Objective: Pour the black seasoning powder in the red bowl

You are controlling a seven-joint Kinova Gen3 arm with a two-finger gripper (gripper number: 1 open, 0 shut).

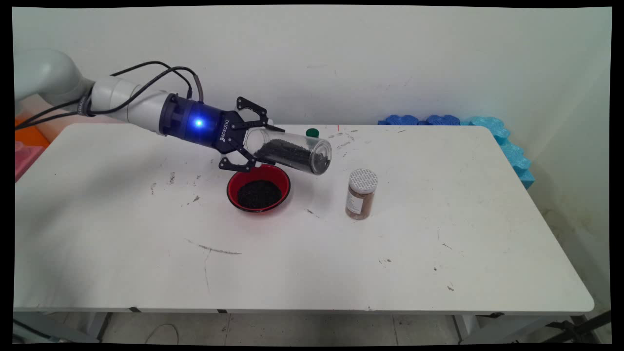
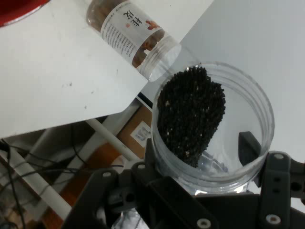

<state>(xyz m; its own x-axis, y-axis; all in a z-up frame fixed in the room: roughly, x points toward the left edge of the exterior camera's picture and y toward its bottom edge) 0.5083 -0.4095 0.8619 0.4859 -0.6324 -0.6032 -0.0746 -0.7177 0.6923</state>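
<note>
Clear jar (image 1: 292, 153) is clamped in the gripper (image 1: 253, 142), lying almost on its side above the table, closed base pointing toward picture right and slightly down. Black grains sit along its lower wall, reaching near the mouth. In the hand view the jar (image 2: 212, 126) fills the frame between the fingers (image 2: 249, 148), grains heaped against one side of the wall, the rest of the inside see-through.

Gripper (image 2: 209, 181) is closed around the jar's mouth end, one finger above and one below in the main view. Arm comes in from upper left, nearly level.

Red bowl (image 1: 258, 187) sits on the table right under the gripper and the jar's mouth half, holding a dark pile of the same kind of grains. The jar's base overhangs past the bowl's right rim, not over its centre. Jar and bowl are apart, no contact.

Spice bottle (image 1: 361, 193) stands upright to the right of the bowl, near it but not touching: white perforated cap, brown contents, paper label. In the hand view the spice bottle (image 2: 133, 36) shows at the top, just beyond the jar rim, with a sliver of the red bowl (image 2: 19, 8) in the top left corner.

Small green cap (image 1: 312, 132) shows behind the jar, toward the table's far edge.

White table (image 1: 341, 263) has scuffs and dark marks. Blue foam blocks (image 1: 487, 127) sit at the far right corner against the wall.
</note>
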